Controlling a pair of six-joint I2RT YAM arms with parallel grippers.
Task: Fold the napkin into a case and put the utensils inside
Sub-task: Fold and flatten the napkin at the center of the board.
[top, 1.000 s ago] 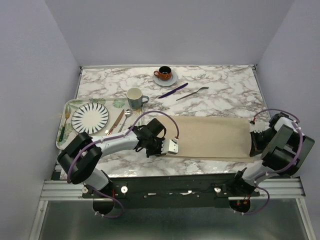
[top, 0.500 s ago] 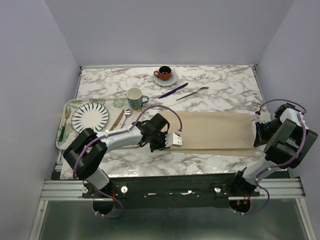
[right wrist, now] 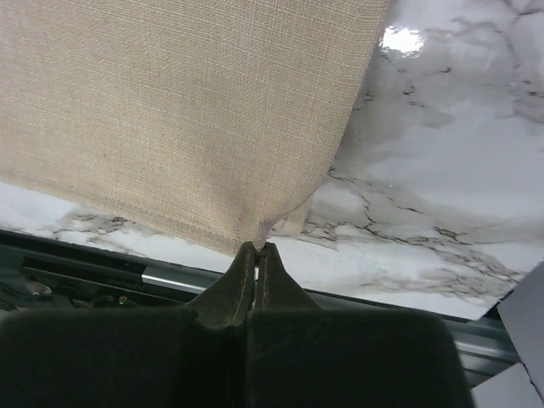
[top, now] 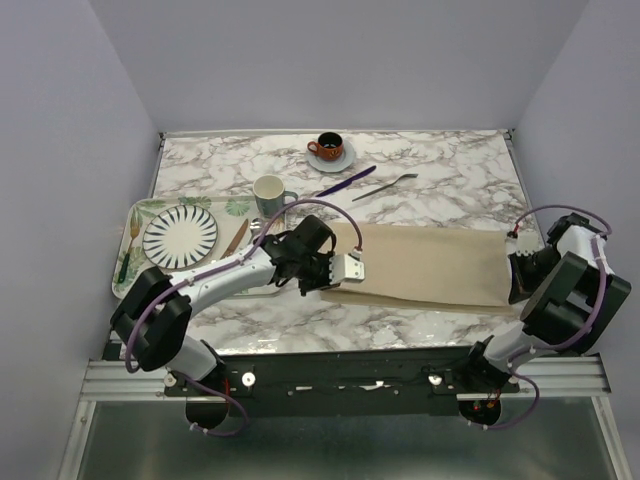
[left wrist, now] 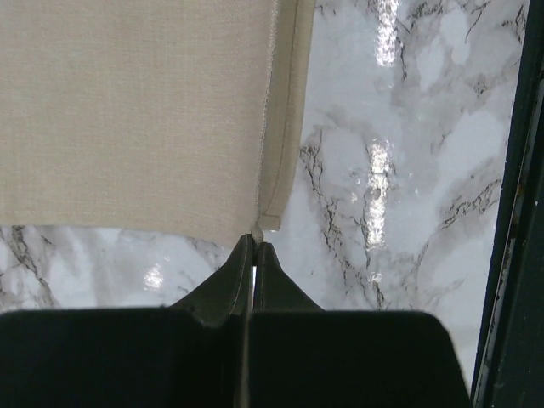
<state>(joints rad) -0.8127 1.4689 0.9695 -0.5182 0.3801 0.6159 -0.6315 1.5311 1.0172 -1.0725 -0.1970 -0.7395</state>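
Folded napkin [top: 425, 265] lies across desk [top: 450, 180] ctr. Left end effector [left wrist: 254, 242] clamped on its lower-left corner, right end effector [right wrist: 257, 248] on lower-right. Knife [top: 346, 181] & fork [top: 385, 186] upper ctr.

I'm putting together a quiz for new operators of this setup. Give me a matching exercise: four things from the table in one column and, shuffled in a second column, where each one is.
Column one:
1. napkin
2. purple knife
3. striped plate
4. orange cup

Column two:
A. on the leaf-printed tray
B. on a saucer near the far edge
C. a corner pinched by the left gripper, another by the right gripper
D. on the marble beside the fork

Pairs: 1-C, 2-D, 3-A, 4-B
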